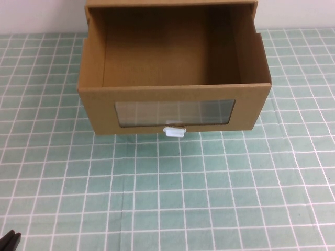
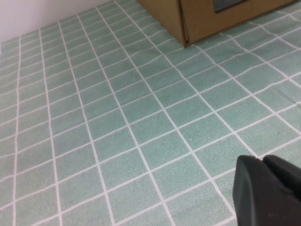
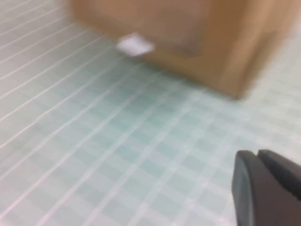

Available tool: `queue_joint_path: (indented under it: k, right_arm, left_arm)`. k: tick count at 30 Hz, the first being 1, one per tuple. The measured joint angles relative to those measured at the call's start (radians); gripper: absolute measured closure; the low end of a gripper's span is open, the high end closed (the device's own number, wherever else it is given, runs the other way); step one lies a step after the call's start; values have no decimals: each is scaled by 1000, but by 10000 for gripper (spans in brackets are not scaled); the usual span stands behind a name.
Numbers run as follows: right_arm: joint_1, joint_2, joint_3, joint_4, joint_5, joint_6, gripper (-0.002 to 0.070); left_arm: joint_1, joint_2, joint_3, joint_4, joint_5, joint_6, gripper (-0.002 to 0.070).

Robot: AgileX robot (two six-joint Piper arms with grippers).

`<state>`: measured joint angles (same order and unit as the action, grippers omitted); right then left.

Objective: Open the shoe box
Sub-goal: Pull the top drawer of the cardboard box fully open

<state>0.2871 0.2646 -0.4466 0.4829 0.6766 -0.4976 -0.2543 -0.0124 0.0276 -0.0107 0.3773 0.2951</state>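
Note:
The brown cardboard shoe box [image 1: 175, 112] stands at the back middle of the table. Its drawer is slid out toward me, and the inside is bare. The front panel has a clear window [image 1: 175, 112] and a white pull tab [image 1: 174, 130] below it. My left gripper [image 1: 10, 238] sits at the near left corner, shut and holding nothing, with the box corner [image 2: 207, 19] far from it [image 2: 262, 160]. My right gripper [image 3: 257, 154] is out of the high view. It is shut, holds nothing, and hangs off to the side of the box front [image 3: 197, 37] and its tab [image 3: 135, 45].
A green mat with a white grid [image 1: 167, 198] covers the table. A pale wall [image 1: 42, 15] runs behind the box. Nothing else lies on the mat.

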Motion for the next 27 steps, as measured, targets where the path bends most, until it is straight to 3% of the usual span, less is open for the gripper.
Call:
queue_joint_path:
  k: [6,13,17,27]
  right_arm:
    - [-101,-157,120,-247,-115,241,689]
    - [-106,-270,354,-466,-267,503,689]
    - [-143,-273,458,-449,-322,524,689]
    - [-186,-273,470,-376,-305,526,689]
  left_arm:
    - [0,0,0,0,0,0,680]
    - [0,0,0,0,0,0,680]
    - [2,0,0,0,0,0,680]
    - [3,0,0,0,0,0,680]
